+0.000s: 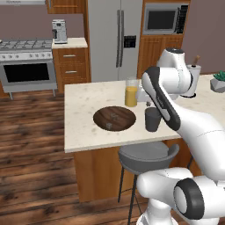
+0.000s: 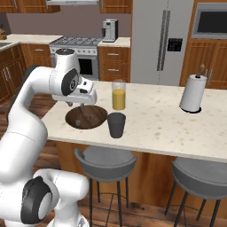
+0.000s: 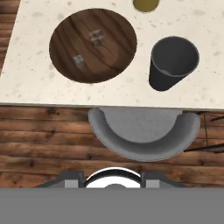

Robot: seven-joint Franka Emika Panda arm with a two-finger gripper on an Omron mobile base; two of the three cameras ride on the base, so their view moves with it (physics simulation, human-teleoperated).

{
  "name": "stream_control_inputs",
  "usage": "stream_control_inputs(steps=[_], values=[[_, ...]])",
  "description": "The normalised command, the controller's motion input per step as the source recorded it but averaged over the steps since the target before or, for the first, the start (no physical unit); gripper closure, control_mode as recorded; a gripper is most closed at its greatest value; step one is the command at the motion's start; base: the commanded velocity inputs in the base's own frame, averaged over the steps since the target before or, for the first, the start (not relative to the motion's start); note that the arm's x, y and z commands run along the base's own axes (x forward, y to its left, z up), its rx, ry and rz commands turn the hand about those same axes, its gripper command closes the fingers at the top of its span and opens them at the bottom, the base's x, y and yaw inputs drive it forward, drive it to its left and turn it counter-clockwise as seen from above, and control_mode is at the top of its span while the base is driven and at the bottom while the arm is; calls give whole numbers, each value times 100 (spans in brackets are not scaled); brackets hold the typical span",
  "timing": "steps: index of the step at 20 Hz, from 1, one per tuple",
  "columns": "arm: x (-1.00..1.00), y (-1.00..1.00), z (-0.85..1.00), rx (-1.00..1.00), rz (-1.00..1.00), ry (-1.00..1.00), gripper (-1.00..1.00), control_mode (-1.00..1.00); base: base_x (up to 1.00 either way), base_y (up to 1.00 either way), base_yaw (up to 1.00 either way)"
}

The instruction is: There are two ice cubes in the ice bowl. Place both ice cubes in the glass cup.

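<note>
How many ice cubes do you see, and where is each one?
2. Both ice cubes lie in the wooden ice bowl: one near its middle, the other closer to the counter's front edge. The glass cup looks empty; none seems hidden.

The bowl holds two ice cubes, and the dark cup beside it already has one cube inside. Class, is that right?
Not quite. The bowl does hold two ice cubes, but the dark cup beside it is empty, as the hand view shows.
</note>
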Motion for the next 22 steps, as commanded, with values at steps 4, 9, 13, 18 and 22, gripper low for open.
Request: stream_control_inputs(steps=[4, 9, 13, 18, 22], values=[[0, 22, 0, 0, 0, 0, -100, -100, 0, 0, 0], [0, 36, 0, 1, 0, 2, -100, -100, 0, 0, 0], [0, 28, -1, 2, 0, 2, -100, -100, 0, 0, 0], [0, 6, 0, 0, 0, 1, -100, -100, 0, 0, 0], [0, 0, 0, 0, 0, 0, -100, -100, 0, 0, 0]])
